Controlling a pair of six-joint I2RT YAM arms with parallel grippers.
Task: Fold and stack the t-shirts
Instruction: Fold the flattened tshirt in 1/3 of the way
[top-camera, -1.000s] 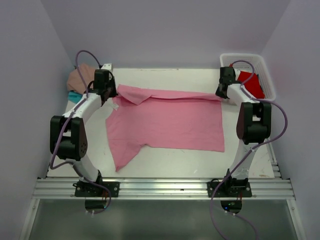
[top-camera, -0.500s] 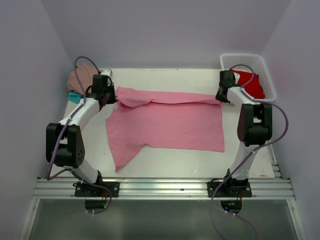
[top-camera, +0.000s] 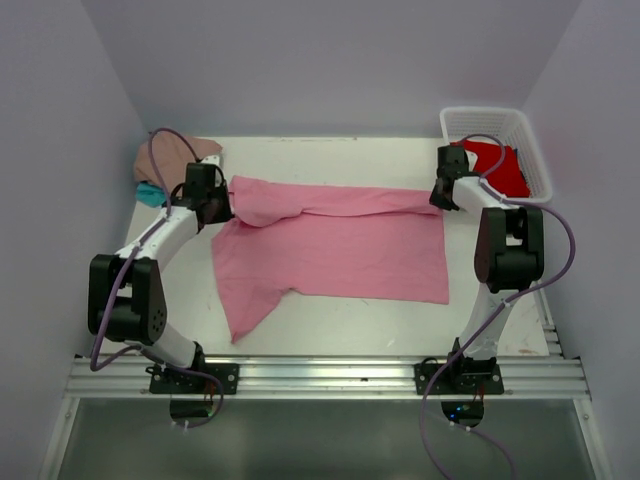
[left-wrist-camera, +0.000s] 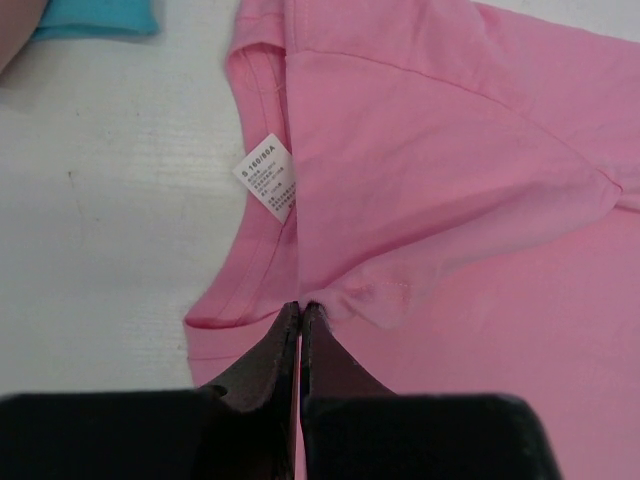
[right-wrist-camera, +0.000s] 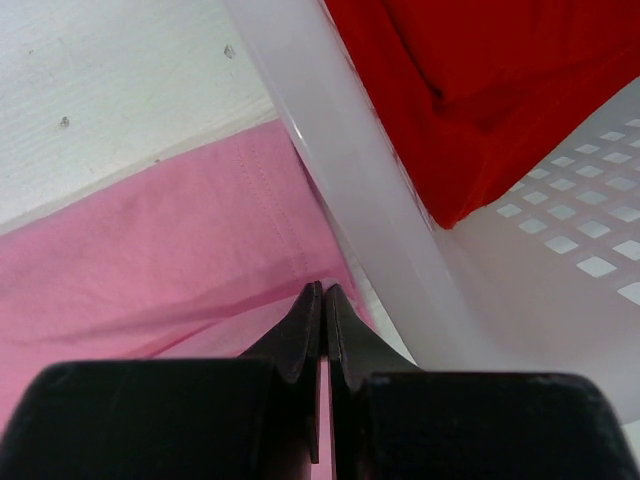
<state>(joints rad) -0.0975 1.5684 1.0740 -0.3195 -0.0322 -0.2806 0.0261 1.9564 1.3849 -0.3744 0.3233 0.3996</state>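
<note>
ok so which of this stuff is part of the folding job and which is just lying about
For the job: bright pink cotton t-shirt, pinched by left gripper and right gripper; dusty tan-pink cotton shirt; teal cotton shirt; red cotton shirt.
Just lying about: white plastic lattice basket; white table.

We had both arms stretched forward, away from their bases, elbows raised and forearms reaching far. Our left arm (top-camera: 160, 232) leaned out to the left, then angled inward. Its left gripper (left-wrist-camera: 301, 306) was pressed tight, fingers meeting on a pinch of the bright pink t-shirt (top-camera: 340, 245). Our right arm (top-camera: 500, 245) leaned out to the right, then angled inward, and the right gripper (right-wrist-camera: 323, 290) was likewise clamped on that shirt's edge, fingers together.
</note>
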